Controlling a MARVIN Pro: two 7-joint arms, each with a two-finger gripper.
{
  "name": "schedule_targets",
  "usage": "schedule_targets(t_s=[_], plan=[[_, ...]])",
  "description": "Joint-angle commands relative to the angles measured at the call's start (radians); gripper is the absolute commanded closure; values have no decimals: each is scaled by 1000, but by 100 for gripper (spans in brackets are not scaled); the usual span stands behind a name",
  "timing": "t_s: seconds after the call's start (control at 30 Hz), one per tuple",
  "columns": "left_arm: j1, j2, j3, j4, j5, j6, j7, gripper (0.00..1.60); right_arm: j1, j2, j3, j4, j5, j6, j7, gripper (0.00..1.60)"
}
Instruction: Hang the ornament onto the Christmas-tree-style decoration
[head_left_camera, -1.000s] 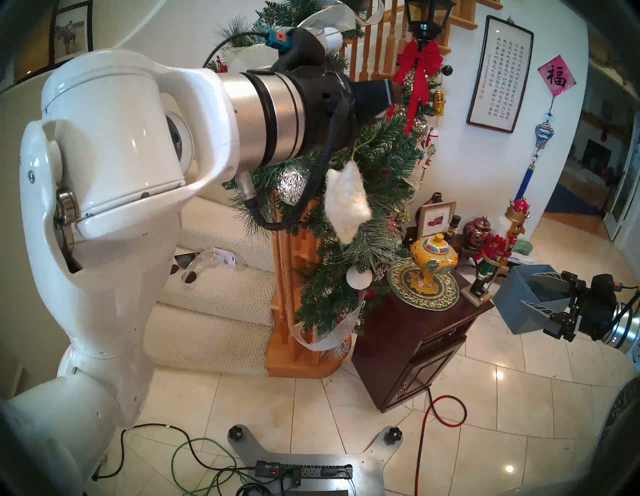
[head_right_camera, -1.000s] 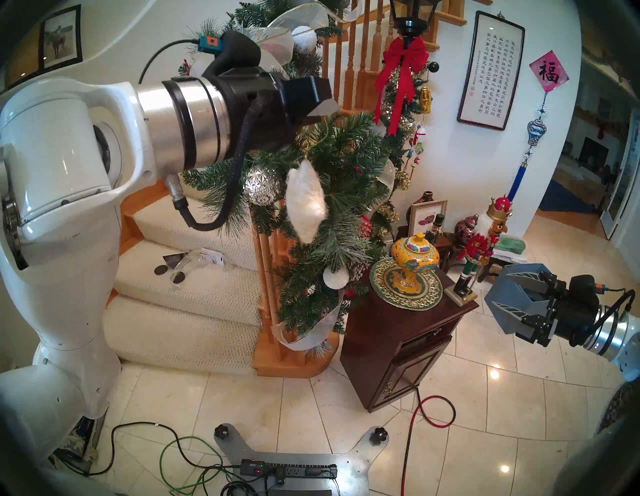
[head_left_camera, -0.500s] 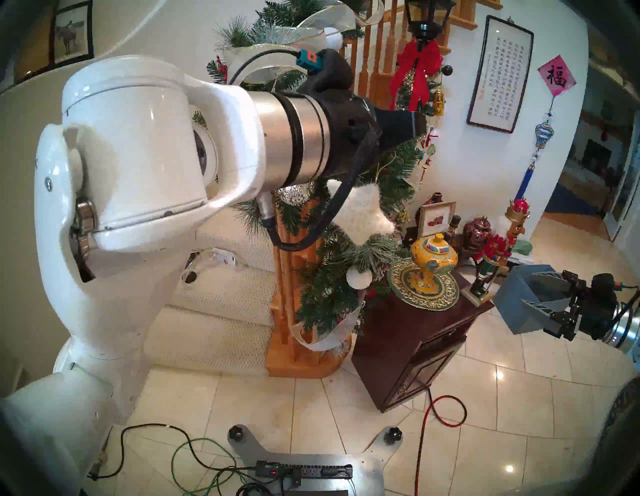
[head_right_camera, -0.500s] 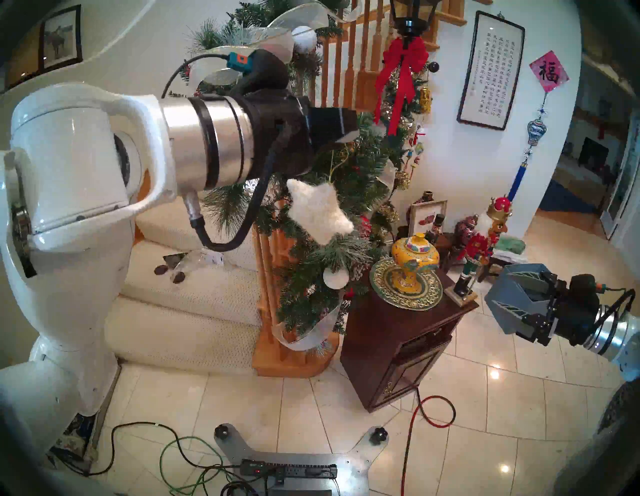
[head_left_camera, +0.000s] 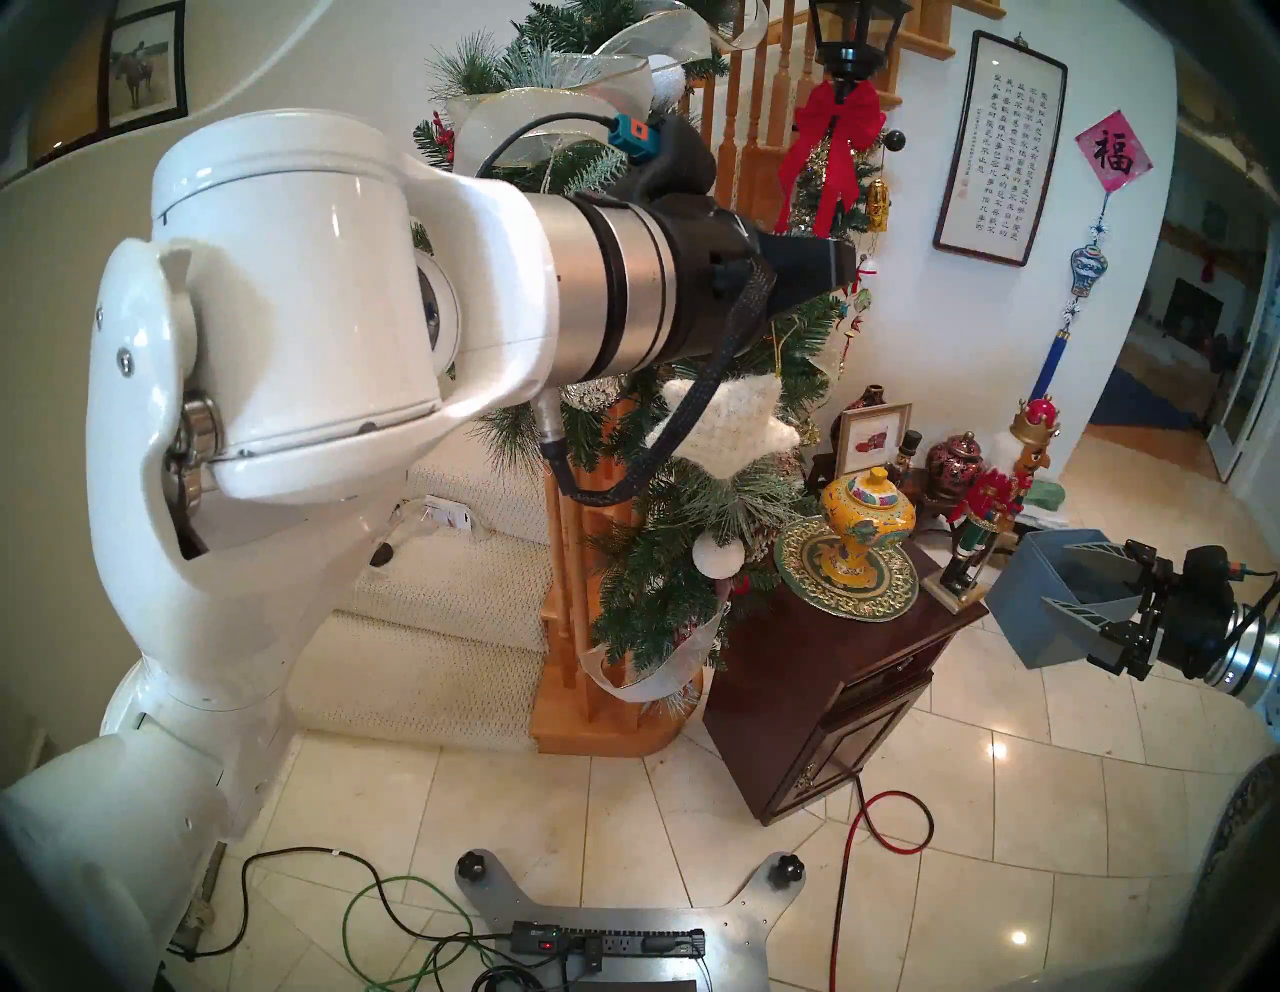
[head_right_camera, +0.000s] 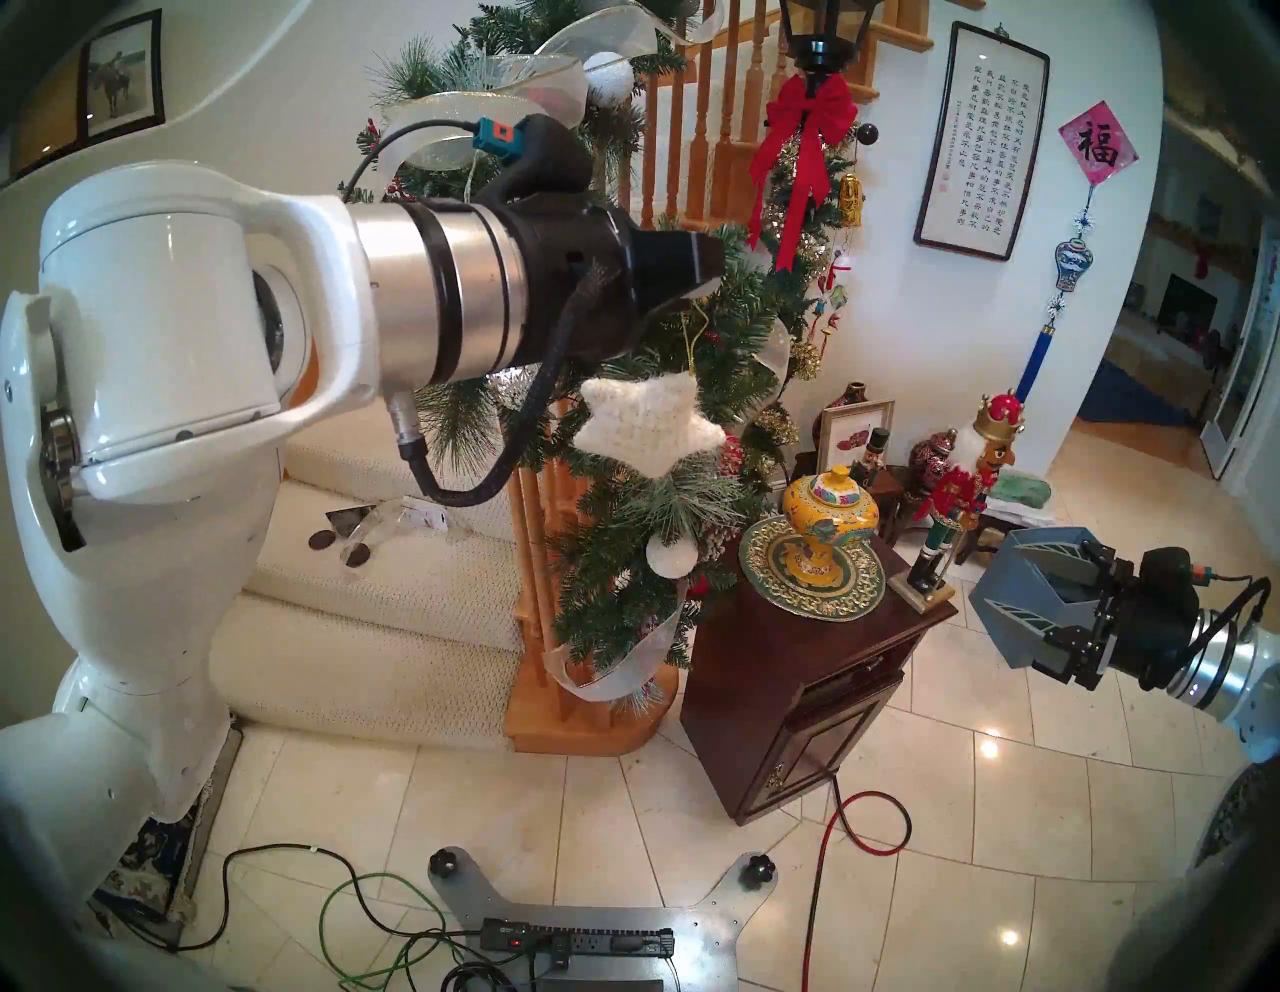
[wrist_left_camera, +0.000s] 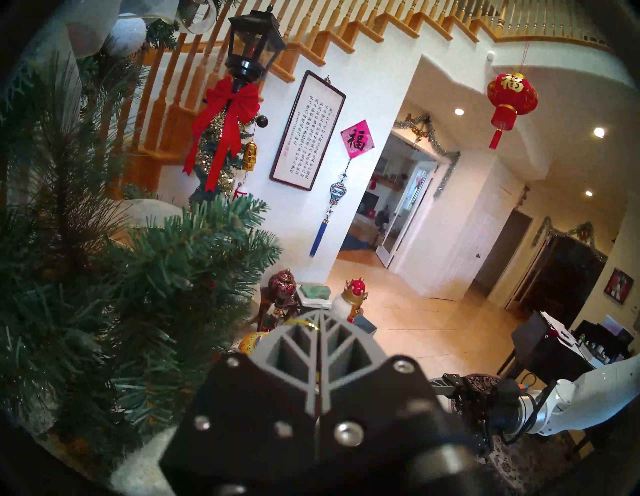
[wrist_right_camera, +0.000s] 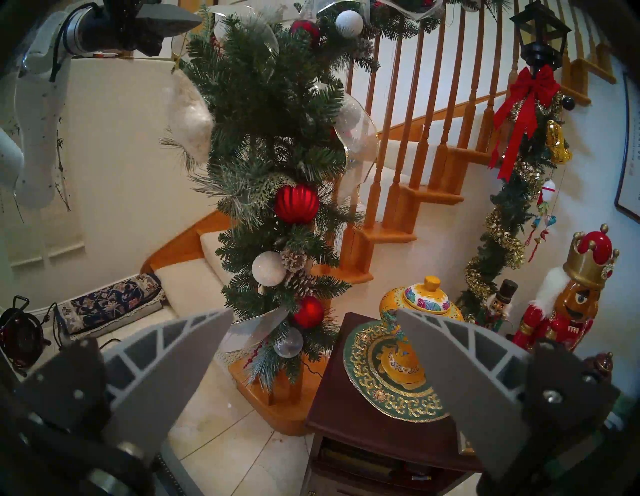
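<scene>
Right now I've got the star ornament (head_right_camera: 651, 426) dangling by its gold string (head_right_camera: 689, 339) from my left gripper (wrist_left_camera: 320, 320), which is clenched on the loop, against the front of the pine garland (head_right_camera: 623, 547) on the stair post. It looks light and soft, so the string is the place to hold. Just beside it sit a white ball (head_right_camera: 670, 555) and stiff needle sprays that could snag. My right gripper (wrist_right_camera: 311, 350) hangs spread, empty, well apart, near the dark cabinet (head_right_camera: 796, 665)
</scene>
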Motion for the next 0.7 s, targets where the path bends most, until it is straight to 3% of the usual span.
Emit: schedule_targets(t_s=[0.0,0.67], plan=[[-23,-5,0,-9,-35,-16,48,160,3,0,3,1,-1,-1,82,0],[-161,-102,-34,-9,-175,-54,26,160,1,0,3,-2,-5,-1,51,0]])
